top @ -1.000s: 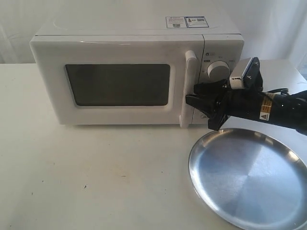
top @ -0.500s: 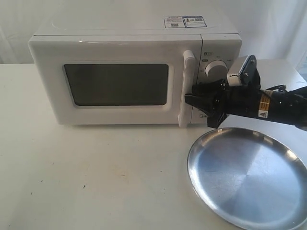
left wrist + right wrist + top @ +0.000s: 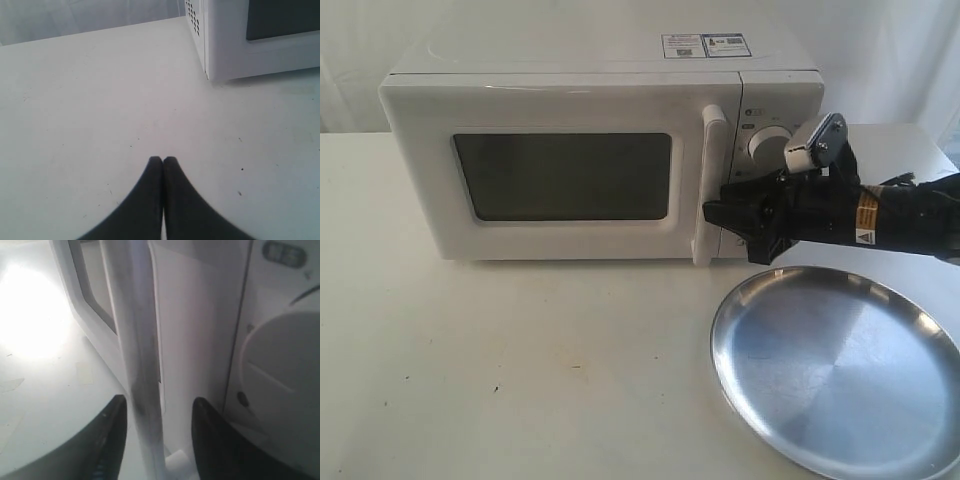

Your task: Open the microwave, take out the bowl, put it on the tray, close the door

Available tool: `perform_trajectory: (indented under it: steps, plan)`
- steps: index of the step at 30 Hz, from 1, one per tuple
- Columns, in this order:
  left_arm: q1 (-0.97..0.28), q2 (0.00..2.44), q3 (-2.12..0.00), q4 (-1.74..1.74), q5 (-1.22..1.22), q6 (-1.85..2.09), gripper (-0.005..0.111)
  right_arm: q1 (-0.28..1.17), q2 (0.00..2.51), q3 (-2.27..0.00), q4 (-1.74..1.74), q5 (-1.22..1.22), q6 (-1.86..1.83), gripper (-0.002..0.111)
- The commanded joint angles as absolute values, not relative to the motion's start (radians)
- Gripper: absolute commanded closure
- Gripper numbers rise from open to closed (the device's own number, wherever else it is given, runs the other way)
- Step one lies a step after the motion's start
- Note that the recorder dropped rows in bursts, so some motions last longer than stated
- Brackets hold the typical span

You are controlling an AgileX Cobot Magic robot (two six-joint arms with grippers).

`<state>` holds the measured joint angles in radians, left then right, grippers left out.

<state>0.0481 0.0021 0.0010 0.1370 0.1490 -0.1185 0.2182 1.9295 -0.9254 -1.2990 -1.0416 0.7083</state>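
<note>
The white microwave (image 3: 600, 85) stands at the back of the table with its door (image 3: 560, 190) closed. My right gripper (image 3: 722, 215) is at the lower part of the vertical bar handle (image 3: 710, 180). In the right wrist view the gripper (image 3: 159, 407) is open, with the handle (image 3: 137, 340) between its two fingers, nearer one finger than the other. The silver tray (image 3: 840, 370) lies on the table at the front right, below the right arm. My left gripper (image 3: 163, 159) is shut on nothing, over bare table near a corner of the microwave (image 3: 240, 55). The bowl is hidden.
A round white knob (image 3: 280, 360) sits on the control panel just beyond the handle, close to one right finger. The white table (image 3: 520, 360) stretches in front of the microwave. A white curtain hangs behind.
My right gripper has edged a little left, further around the door handle, and its wrist has rolled slightly. The door stays closed and the left gripper is unchanged.
</note>
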Motion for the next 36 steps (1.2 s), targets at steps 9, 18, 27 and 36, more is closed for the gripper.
perform_trajectory:
  steps: [9, 18, 27, 36]
  plan:
    - [0.047, 0.000, 0.000, 0.135, 0.149, -0.125, 0.107, 0.349, 1.827, -0.896, -1.387, -1.082, 0.677, 0.073]
    - [0.047, 0.000, 0.000, 0.135, 0.149, -0.125, 0.107, 0.363, 1.840, -0.896, -1.357, -1.070, 0.614, 0.081]
    - [0.047, 0.000, 0.000, 0.135, 0.149, -0.125, 0.107, 0.363, 1.875, -0.896, -1.407, -1.110, 0.529, 0.108]
    - [0.047, 0.000, 0.000, 0.135, 0.149, -0.125, 0.107, 0.377, 1.888, -0.881, -1.580, -1.221, 0.500, 0.108]
